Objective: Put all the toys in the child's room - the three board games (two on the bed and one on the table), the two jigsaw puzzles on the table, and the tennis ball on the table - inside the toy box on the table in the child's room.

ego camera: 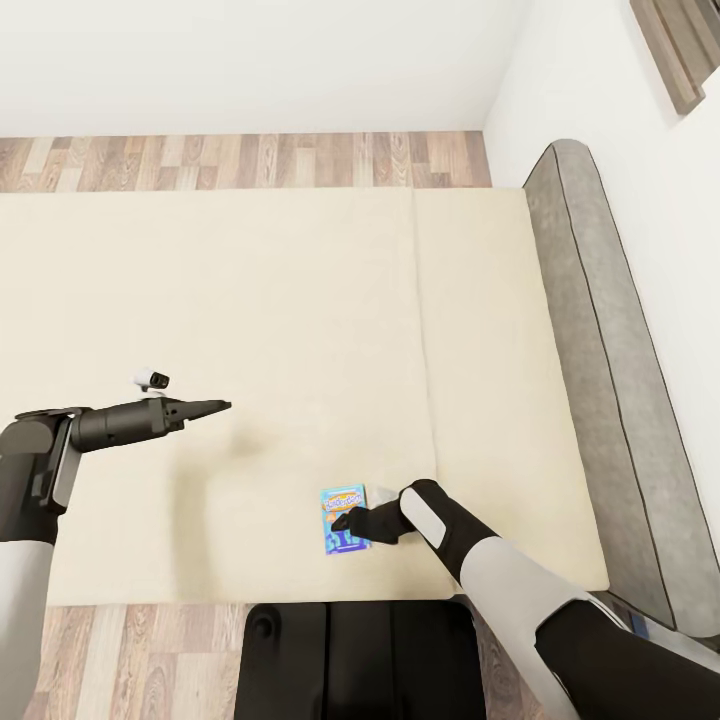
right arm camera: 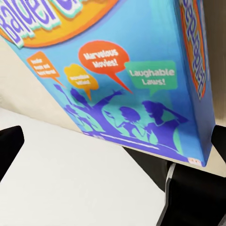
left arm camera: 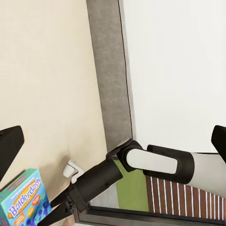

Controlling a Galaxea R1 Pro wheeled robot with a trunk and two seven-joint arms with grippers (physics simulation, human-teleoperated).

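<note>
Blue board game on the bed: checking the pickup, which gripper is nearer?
Right. The right gripper is at the blue board game; the left gripper hovers well away over the bed.

L arm stretched out level, pointing twd R; left gripper is open wide, holding nothing. R arm bent in low, right gripper fingers spread, angled down.
</note>
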